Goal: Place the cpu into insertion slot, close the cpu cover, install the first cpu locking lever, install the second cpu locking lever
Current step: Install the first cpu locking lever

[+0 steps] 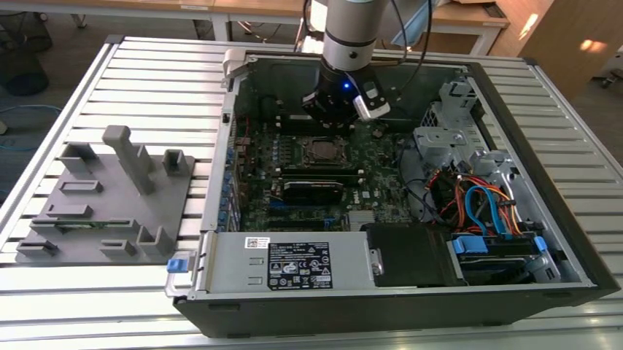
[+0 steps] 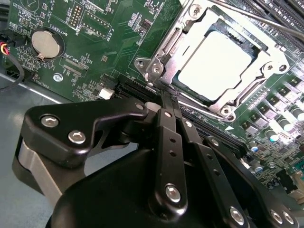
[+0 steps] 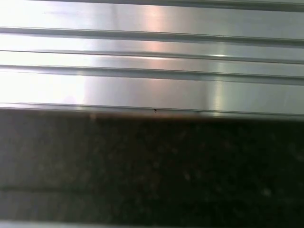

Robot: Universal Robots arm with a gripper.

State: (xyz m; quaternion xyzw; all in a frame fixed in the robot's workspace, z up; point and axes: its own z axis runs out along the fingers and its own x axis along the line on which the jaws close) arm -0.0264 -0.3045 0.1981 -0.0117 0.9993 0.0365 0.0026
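Open PC case on a ribbed aluminium worktop [image 1: 117, 73]. The cpu [image 2: 214, 65], a flat square with a dull silver lid, sits in the insertion slot [image 2: 256, 47]. The cpu cover [image 2: 240, 102], a thin shiny metal frame, lies down around it. Black gripper [image 2: 167, 97] with fingers pressed together, tips right at the socket's near edge. Green motherboard [image 2: 118, 42] carries a round coin cell [image 2: 46, 43]. Grey moulded fixture tray [image 1: 102, 200] is on the exterior view's left.

Slatted silver metal table [image 1: 146, 80] spanned the scene | carried an open black computer case [image 1: 389, 299], lying on its side | held a grey fixture block [image 1: 107, 197] with upright posts, toward the exterior view's left, close beside the case.
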